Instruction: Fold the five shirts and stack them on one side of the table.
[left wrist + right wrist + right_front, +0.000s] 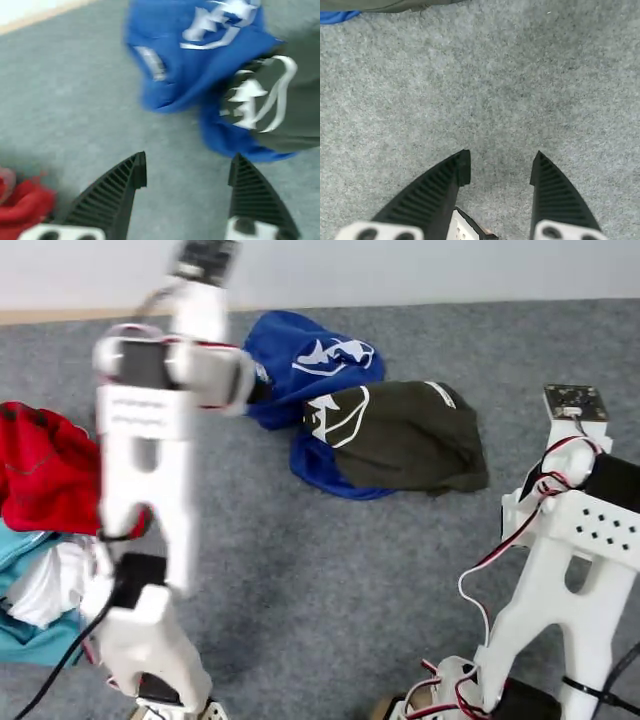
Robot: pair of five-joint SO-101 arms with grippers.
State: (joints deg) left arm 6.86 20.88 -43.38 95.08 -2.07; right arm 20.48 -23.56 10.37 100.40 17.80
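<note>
1. Black ribbed fingers [112, 197] of the left hand [189, 167] come closest in the left wrist view. They stand wide apart with nothing between them, over the bare grey carpet-like cover of the bench [75, 100].
2. Seen from its own wrist, the right hand [502, 165] has the same black ribbed fingers [427, 200], also apart and empty, over bare grey cover.
3. Close by one finger of the left hand, a crumpled red fabric shirt [22, 205] shows at the edge of the view.
4. Just beyond the left hand lies a rumpled royal-blue shirt [185, 65] with white print. A dark olive shirt [295, 105], also printed in white, lies across part of it, and blue cloth sticks out under its near edge.
5. From the right wrist, the hem of the dark olive shirt [395, 4] and a sliver of the royal-blue shirt [335, 16] show farther off, apart from the right hand.
6. In the high view the white left arm [145, 440] stretches from the near edge up to the royal-blue shirt [300, 360]. The white right arm [560, 550], with red and white wires [500, 550], stands at the near right corner, near the dark olive shirt [410, 435] but not touching it.
7. At the bench's left side lies an unfolded heap, partly behind the left arm. A teal shirt [30, 645] is nearest, a white shirt [40, 595] lies on it, and the red fabric shirt [40, 470] is farthest.
8. Farthest off, a pale wooden strip [60, 315] borders the bench.
</note>
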